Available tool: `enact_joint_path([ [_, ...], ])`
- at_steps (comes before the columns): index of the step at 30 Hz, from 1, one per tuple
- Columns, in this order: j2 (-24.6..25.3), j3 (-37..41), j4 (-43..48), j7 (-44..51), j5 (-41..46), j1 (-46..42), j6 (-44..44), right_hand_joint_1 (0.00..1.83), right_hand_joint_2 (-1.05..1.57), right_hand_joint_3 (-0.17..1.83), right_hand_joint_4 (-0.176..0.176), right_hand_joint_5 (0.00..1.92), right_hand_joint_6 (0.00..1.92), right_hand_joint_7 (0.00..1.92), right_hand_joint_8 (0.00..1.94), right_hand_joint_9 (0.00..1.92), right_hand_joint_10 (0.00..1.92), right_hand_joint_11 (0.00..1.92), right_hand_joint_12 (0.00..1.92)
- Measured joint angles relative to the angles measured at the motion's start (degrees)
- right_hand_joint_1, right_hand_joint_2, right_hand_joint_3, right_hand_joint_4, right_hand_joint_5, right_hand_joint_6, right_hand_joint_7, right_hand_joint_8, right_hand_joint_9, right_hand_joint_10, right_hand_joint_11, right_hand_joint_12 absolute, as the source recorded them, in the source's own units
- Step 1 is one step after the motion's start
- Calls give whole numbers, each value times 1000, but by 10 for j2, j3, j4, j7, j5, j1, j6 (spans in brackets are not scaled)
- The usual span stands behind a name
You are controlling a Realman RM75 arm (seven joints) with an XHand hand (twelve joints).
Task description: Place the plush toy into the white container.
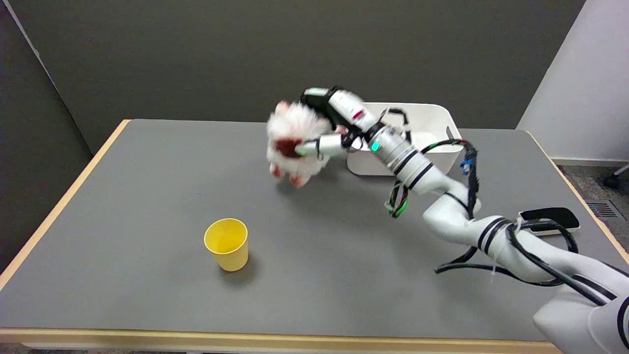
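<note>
A fluffy white plush toy with red patches hangs above the grey table, left of the white container. My right hand grips the toy from its right side, fingers wrapped over its top and front. The toy is lifted off the table; its shadow falls below it. The container stands at the far side of the table, behind my wrist, which hides part of its left wall. The toy looks slightly blurred.
A yellow paper cup stands upright near the table's front left of centre. A black-and-white flat device lies at the right edge. My forearm and its cables cross the right half of the table.
</note>
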State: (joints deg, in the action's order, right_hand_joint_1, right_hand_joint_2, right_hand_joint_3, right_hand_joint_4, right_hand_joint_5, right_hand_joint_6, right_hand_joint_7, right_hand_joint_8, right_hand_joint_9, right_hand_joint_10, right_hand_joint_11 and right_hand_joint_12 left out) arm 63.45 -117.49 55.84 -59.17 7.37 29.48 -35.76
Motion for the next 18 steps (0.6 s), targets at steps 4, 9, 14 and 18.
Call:
enact_joint_path([
  [4, -10, 37, 25, 12, 6, -1, -2, 1350, 915, 629, -135, 637, 1552, 842, 1313, 851, 1574, 1031, 1921],
  [9, -27, 82, 52, 26, 38, -4, -7, 1348, 928, 617, -135, 625, 1559, 830, 1329, 840, 1591, 1018, 1921],
  [14, -47, 114, 68, 43, 83, -11, -17, 1346, 936, 605, -133, 621, 1559, 823, 1338, 835, 1594, 1002, 1921],
  [18, -64, 136, 78, 76, 118, -22, -23, 1346, 937, 603, -133, 621, 1559, 823, 1338, 834, 1593, 998, 1921],
])
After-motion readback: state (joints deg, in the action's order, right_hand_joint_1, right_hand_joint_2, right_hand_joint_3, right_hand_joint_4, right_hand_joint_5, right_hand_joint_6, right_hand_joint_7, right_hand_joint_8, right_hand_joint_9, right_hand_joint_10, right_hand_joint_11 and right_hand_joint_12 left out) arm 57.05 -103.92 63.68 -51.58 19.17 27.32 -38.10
